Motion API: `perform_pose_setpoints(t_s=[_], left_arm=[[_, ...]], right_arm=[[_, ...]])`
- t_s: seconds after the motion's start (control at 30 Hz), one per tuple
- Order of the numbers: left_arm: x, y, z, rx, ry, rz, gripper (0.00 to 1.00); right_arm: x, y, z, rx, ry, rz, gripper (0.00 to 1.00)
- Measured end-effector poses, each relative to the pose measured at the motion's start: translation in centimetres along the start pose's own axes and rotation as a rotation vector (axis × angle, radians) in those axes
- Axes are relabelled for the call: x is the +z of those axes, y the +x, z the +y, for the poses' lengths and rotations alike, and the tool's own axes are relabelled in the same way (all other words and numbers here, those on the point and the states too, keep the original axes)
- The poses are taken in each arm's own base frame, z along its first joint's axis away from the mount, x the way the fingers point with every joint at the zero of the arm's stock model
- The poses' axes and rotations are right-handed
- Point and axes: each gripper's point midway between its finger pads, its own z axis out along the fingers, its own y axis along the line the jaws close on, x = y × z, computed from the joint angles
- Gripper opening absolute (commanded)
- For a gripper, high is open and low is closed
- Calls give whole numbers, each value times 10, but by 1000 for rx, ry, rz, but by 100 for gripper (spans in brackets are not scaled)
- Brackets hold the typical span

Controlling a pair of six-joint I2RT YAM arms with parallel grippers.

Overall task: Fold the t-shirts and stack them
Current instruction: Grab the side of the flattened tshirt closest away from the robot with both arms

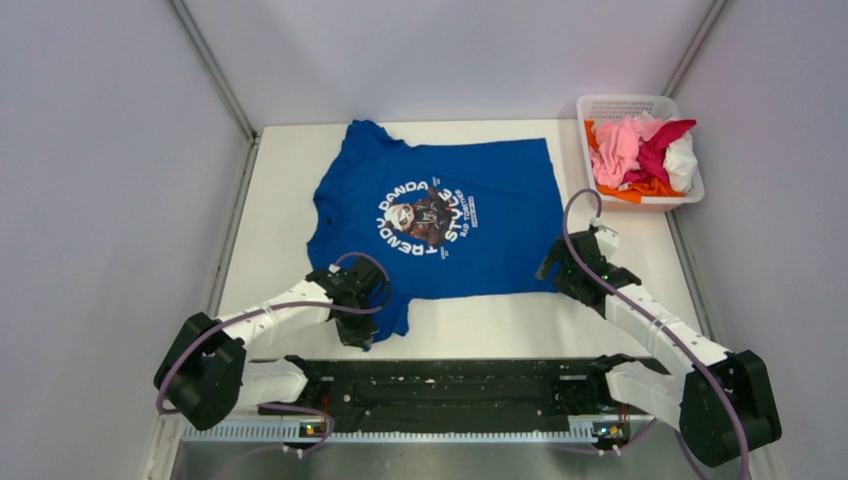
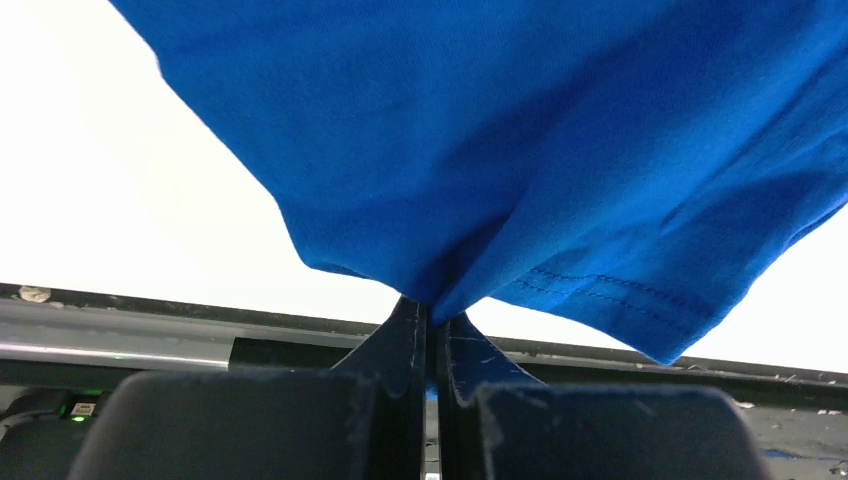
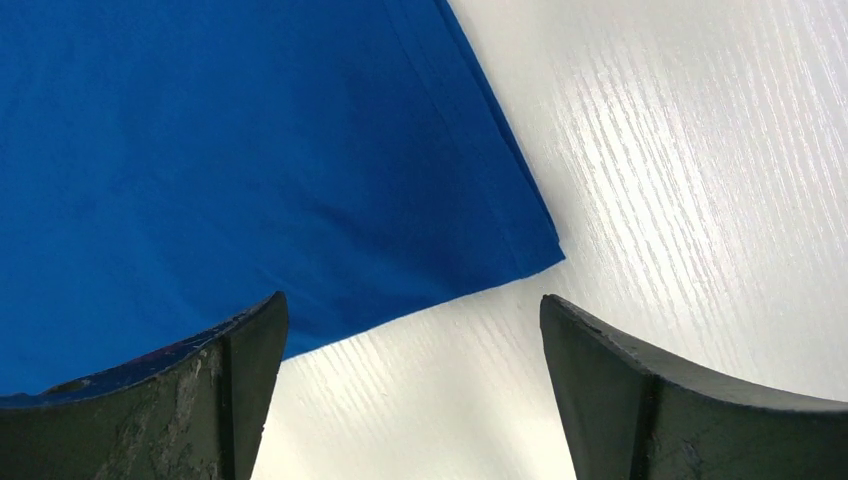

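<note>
A royal blue t-shirt (image 1: 440, 215) with a round white-lettered print lies spread on the white table (image 1: 500, 325), collar to the left. My left gripper (image 1: 362, 322) is shut on its near sleeve, and in the left wrist view the blue cloth (image 2: 560, 150) bunches into the closed fingertips (image 2: 432, 312). My right gripper (image 1: 556, 268) is open and empty over the shirt's near hem corner (image 3: 535, 250), with one finger (image 3: 240, 350) over the cloth and the other over bare table. Pink, magenta, white and orange t-shirts (image 1: 640, 155) are piled in the basket.
A white plastic mesh basket (image 1: 690, 195) stands at the table's far right corner. The black base rail (image 1: 440, 385) of the arms runs along the near edge. Grey walls close in the table's left, right and back sides.
</note>
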Motion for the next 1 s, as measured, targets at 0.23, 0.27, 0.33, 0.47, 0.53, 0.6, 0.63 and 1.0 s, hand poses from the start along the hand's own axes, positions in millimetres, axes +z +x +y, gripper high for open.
perform_pose_setpoints(t_s=[0.23,0.27,0.33,0.47,0.53,0.6,0.63,1.0], left_arm=[[-17,-17,-13,30,60,-78,0],[-21,-19,-16,33,80,-93,0],[-28,-22,-21,39,110,-115,0],[-36,-26,-29,56,143,-123,0],[-39,-27,-32,63,155,-125,0],[-43,-29,-35,71,162,-132,0],[-45,-30,-36,75,166,-135,0],[-60,-42,-48,92,205,-174,0]], right_arm=[[5,10,-16,53,42,19,73],[6,12,-20,65,52,23,71],[9,17,-25,79,66,32,68],[14,21,-27,114,63,25,56],[16,19,-25,131,54,14,50],[17,19,-24,143,48,7,43],[18,18,-23,148,45,4,41],[27,13,-20,172,54,-25,0]])
